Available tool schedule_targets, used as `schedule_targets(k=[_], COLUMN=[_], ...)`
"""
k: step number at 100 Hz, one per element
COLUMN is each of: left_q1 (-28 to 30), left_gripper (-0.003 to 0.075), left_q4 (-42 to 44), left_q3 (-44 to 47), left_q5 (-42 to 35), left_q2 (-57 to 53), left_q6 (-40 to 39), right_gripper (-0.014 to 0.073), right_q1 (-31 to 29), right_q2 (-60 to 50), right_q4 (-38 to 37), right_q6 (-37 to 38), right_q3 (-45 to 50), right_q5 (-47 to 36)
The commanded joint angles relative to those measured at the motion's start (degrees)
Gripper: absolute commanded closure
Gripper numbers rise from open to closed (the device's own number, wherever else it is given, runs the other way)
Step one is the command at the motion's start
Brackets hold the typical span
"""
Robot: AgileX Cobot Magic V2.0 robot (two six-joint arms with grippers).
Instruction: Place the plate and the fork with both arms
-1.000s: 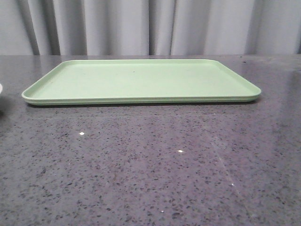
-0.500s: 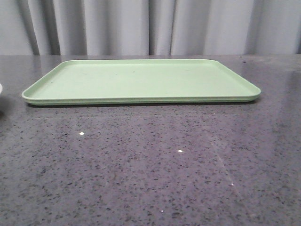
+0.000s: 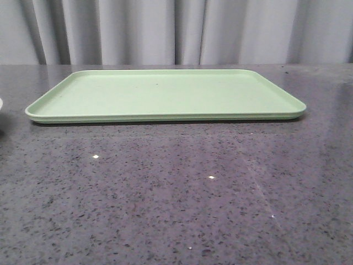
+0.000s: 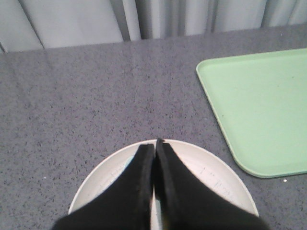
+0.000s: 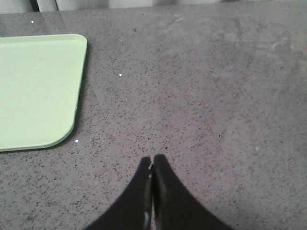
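The plate (image 4: 218, 179) is a pale round dish on the grey table, seen in the left wrist view beneath my left gripper (image 4: 154, 143). The left gripper is shut and empty, its tips over the plate's far rim. A sliver of the plate's rim (image 3: 1, 105) shows at the left edge of the front view. My right gripper (image 5: 152, 159) is shut and empty over bare grey table, to the right of the tray. The fork lies on the plate, partly hidden by my left gripper. Neither gripper shows in the front view.
A flat rectangular light-green tray (image 3: 165, 94) lies at the back middle of the speckled grey table; its corners show in the left wrist view (image 4: 259, 105) and in the right wrist view (image 5: 33, 86). Grey curtains hang behind the table.
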Motion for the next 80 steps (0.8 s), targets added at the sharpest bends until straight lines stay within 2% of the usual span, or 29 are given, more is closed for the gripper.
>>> schedule_targets(k=[1, 11, 17, 22, 30, 37, 43, 66, 80], left_q1=[0.0, 0.0, 0.0, 0.0, 0.0, 0.0, 0.0, 0.3, 4.4], left_gripper=[0.0617, 0.0441, 0.0336, 0.0281, 0.0246, 0.0246, 0.0246, 0.0248, 0.0248], left_q4=[-0.6, -1.7, -1.7, -1.7, -1.7, -1.7, -1.7, -1.0, 2.8], left_q3=[-2.9, -2.9, -2.9, -2.9, -2.9, -2.9, -2.9, -3.4, -5.6], left_q5=[-2.4, -2.7, -2.7, -2.8, -3.3, -3.3, -3.3, -0.1, 5.4], left_q2=[2.5, 3.3, 3.4, 3.4, 3.4, 3.4, 3.4, 3.4, 3.4], left_q6=[-0.6, -0.6, -0.6, -0.6, -0.6, -0.6, -0.6, -1.2, -4.2], right_gripper=[0.0639, 0.0545, 0.0439, 0.0337, 0.0158, 0.0054, 0.0024, 0.0024, 0.0024], right_q1=[-0.1, -0.1, -0.1, -0.1, -0.1, -0.1, -0.1, -0.1, -0.1], right_q2=[1.9, 2.8, 2.9, 2.9, 2.9, 2.9, 2.9, 2.9, 2.9], right_q4=[2.0, 2.1, 2.1, 2.0, 2.0, 2.0, 2.0, 2.0, 2.0], right_q6=[-0.2, -0.2, -0.2, -0.2, -0.2, -0.2, -0.2, -0.2, -0.2], right_q3=[-2.6, -2.6, -2.6, -2.6, -2.6, -2.6, -2.5, -2.4, -2.4], right_q5=[-3.1, -2.8, -2.4, -2.2, -1.7, -1.0, -0.7, -1.7, -1.5])
